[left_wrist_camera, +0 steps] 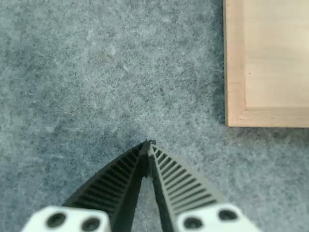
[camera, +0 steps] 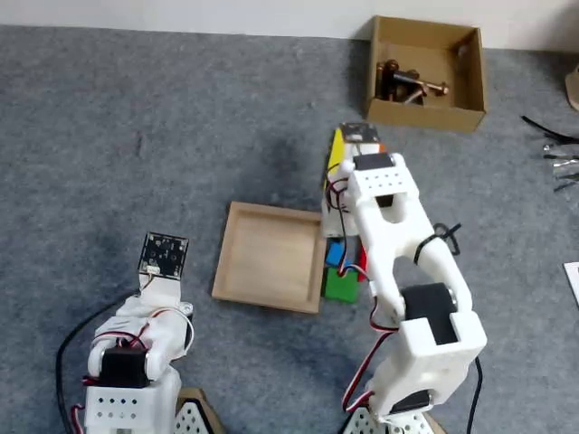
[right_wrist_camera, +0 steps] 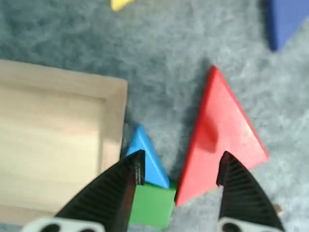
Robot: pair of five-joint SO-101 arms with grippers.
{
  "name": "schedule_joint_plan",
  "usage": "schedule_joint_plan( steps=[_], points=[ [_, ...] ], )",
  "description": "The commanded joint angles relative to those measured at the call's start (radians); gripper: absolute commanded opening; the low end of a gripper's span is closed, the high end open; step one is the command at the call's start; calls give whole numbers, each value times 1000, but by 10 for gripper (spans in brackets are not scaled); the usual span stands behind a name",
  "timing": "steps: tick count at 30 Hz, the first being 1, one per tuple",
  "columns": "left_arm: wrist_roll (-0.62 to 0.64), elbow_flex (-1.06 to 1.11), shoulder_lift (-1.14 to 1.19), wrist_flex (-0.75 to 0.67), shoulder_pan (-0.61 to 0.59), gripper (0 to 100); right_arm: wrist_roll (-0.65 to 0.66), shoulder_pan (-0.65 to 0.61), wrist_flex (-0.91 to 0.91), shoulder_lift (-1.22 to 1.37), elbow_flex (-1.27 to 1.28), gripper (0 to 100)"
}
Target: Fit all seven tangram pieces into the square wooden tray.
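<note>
Hanging wide open over the cluster just right of the tray (camera: 267, 258), the right gripper (right_wrist_camera: 181, 160) holds nothing. Below its spread fingers lie the red triangle (right_wrist_camera: 219, 135), a small blue triangle (right_wrist_camera: 145, 159) and a green piece (right_wrist_camera: 152, 205). The blue triangle lies just beside the tray's rim with the green piece against it. The red one is on their far side, its long edge roughly along the gripper's reach, so the jaws span its narrow way. A yellow piece (right_wrist_camera: 120, 4) and a dark blue piece (right_wrist_camera: 287, 19) lie farther off. The tray holds no pieces. The left gripper (left_wrist_camera: 148, 145), closed on nothing, sits over carpet (left_wrist_camera: 96, 72) off the tray's other side, so the right arm is much nearer.
</note>
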Motion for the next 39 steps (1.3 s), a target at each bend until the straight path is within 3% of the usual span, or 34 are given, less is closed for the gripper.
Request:
schedule_joint_plan(
  steps=[1,5,24,39],
  points=[
    [-9,19,-5,3,-10,5,-58,33,35,-35,-50,265],
    [-9,19,-5,3,-10,5,-71,58,33,-35,-50,334],
    [-9,19,-5,3,-10,5,-18,105,-114,-27,90,332],
    [-9,19,-5,3,-10,5,15,102,-122,82,81,295]
  ],
)
